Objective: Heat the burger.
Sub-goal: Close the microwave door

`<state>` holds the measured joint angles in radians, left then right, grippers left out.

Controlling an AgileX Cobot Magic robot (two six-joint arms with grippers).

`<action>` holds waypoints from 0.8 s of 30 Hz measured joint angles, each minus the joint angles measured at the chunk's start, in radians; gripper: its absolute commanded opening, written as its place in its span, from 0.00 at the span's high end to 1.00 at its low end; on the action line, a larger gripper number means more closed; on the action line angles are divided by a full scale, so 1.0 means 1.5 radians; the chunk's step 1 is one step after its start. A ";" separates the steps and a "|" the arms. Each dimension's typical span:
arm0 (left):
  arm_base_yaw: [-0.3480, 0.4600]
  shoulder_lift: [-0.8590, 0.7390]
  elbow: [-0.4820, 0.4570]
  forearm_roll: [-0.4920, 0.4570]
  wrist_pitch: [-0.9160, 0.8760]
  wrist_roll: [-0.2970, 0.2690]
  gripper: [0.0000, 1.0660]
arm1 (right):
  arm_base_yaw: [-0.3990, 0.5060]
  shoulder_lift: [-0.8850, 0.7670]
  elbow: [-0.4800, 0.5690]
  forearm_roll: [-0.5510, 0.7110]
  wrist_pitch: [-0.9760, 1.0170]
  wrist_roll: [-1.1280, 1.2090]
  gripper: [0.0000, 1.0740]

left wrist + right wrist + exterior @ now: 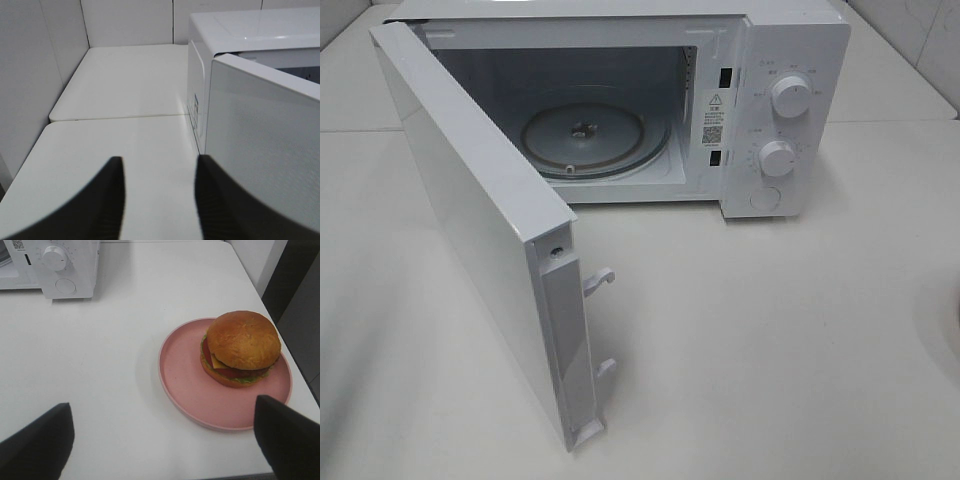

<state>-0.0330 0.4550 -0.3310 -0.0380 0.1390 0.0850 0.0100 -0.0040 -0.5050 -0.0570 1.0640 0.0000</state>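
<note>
The burger [243,347] has a glossy brown bun, green lettuce and a red slice. It sits toward one side of a round pink plate [185,390] near the table corner, and shows only in the right wrist view. My right gripper [161,404] hovers open in front of the plate, its fingers spread wide and holding nothing. The white microwave [790,60] stands at the back of the table with its door [470,220] swung wide open and its glass turntable [585,140] bare. My left gripper [159,160] is beside the outer face of that door [270,150], fingers apart with nothing between them.
Two dials [790,95] and a round button are on the microwave's right panel. The open door juts toward the table's front left. White walls close off the table behind and to the left. The table edge [260,280] runs close past the plate.
</note>
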 measured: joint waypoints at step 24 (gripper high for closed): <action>0.000 0.315 0.059 -0.025 -0.353 -0.045 1.00 | 0.000 0.000 0.000 0.000 0.000 0.000 0.12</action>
<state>-0.0330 0.9280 -0.2420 -0.0750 -0.3910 0.0180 0.0100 -0.0040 -0.5050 -0.0570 1.0640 0.0000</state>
